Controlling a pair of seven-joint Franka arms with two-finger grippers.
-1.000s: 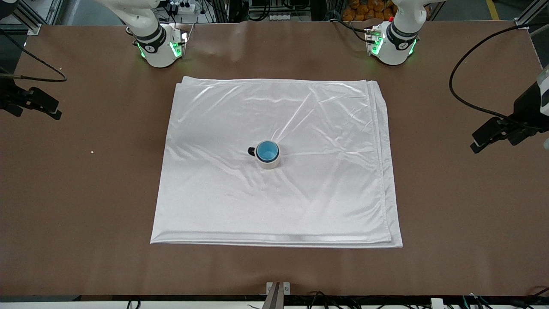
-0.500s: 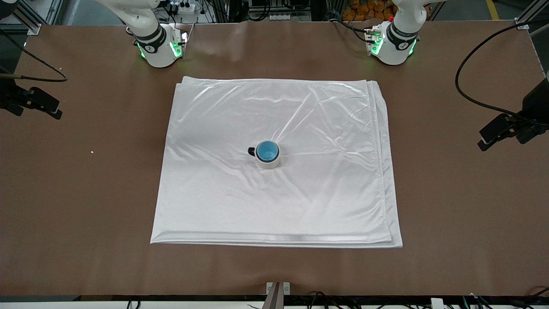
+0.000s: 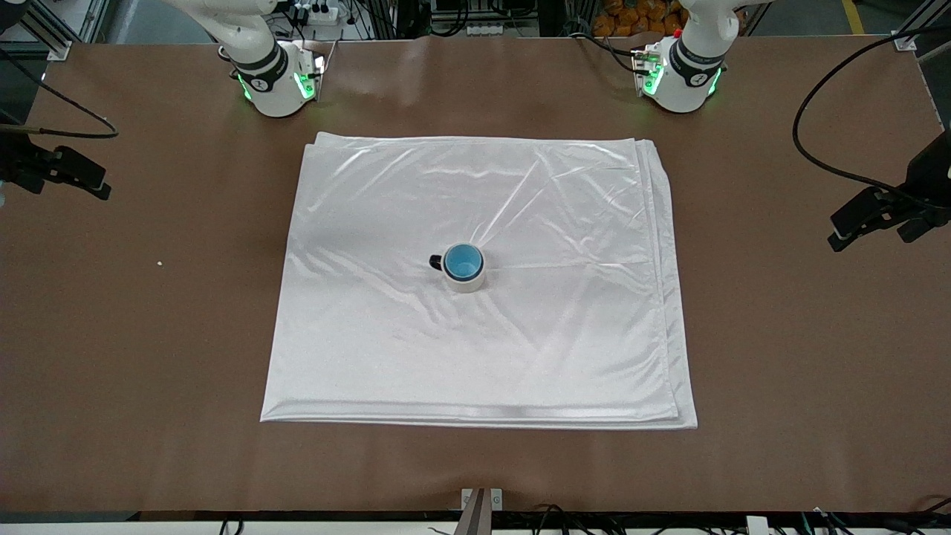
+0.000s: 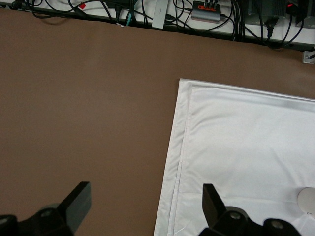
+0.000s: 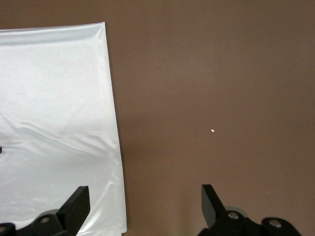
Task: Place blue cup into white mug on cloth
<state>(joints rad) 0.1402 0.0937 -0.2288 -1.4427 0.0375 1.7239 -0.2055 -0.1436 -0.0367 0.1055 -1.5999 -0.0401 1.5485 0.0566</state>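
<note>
The blue cup [image 3: 463,261] sits upright inside the white mug [image 3: 466,281], whose black handle points toward the right arm's end. The mug stands near the middle of the cloth [image 3: 520,357], a shiny white sheet spread on the brown table [image 3: 148,334]. My left gripper [image 3: 880,221] hangs open over bare table at the left arm's end, empty; the left wrist view shows the edge of the cloth [image 4: 246,147]. My right gripper [image 3: 52,174] hangs open and empty over the right arm's end; in its wrist view the right gripper [image 5: 145,196] is beside the cloth [image 5: 49,98].
A small pale crumb [image 3: 159,262] lies on the table between the cloth and the right arm's end. Black cables [image 3: 810,148] trail over the left arm's end. The two arm bases [image 3: 278,82] stand farther from the front camera than the cloth.
The left gripper has drawn away from the cloth toward its end of the table and risen slightly. The right gripper shifted a little. Cup, mug and cloth have not moved.
</note>
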